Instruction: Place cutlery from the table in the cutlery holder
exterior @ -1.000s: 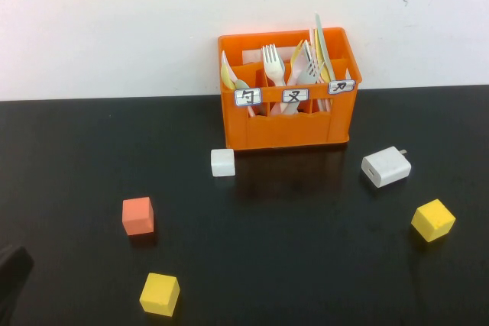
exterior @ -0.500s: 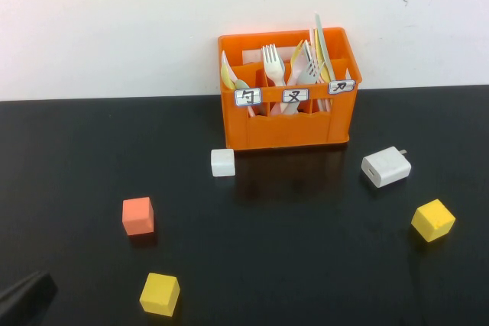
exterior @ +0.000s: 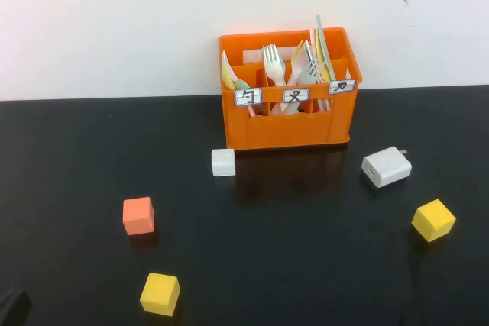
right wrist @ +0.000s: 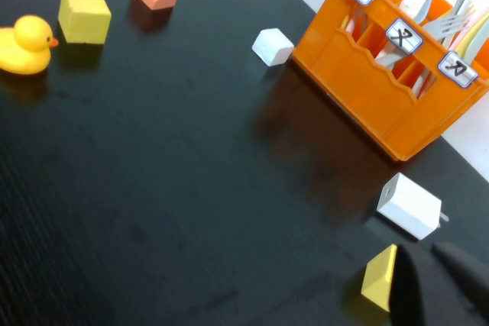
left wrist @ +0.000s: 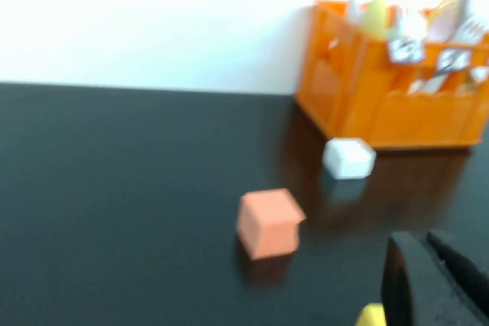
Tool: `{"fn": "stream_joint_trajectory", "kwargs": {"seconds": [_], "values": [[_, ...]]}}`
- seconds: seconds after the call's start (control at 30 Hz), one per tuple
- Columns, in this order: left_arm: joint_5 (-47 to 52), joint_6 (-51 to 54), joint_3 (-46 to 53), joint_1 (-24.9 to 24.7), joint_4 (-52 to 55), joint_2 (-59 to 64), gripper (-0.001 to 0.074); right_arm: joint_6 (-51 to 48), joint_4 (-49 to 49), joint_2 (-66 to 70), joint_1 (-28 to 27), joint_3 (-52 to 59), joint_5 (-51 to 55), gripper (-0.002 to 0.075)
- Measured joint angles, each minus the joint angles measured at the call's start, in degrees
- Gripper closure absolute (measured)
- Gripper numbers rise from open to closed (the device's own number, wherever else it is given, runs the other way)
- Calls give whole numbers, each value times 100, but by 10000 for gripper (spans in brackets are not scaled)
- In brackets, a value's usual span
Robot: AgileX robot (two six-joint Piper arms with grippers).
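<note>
The left claw (exterior: 9,307) showed only as a dark sliver at the bottom-left corner of the high view. The right claw (right wrist: 451,288) appeared solely at its own wrist view's lower-right edge.

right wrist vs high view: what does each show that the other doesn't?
Only the right wrist view: a yellow rubber duck and the right end effector, dark at the frame edge.

Only the high view: the left end effector at the table's near left corner.

Both: the orange cutlery holder with the mint-green knife standing in it, white charger, white cube, orange cube, two yellow cubes.
</note>
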Motion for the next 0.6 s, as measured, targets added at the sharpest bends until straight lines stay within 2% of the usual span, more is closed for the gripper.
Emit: {"fn": "stream_joint_trajectory", "kwargs": {"seconds": [0.17,0.27,0.4,0.6], "values": [[-3,-2275,121,-1,2037,-140,736,0,10,0,0,0,0,728],[-15,-3245,231,-1,2877,-254,736,0,10,0,0,0,0,728],[-78,-3700,497,32,3206,-551,736,0,10,0,0,0,0,728],[244,-3808,521,73,3199,-630,736,0,20,0,0,0,0,728]]}}
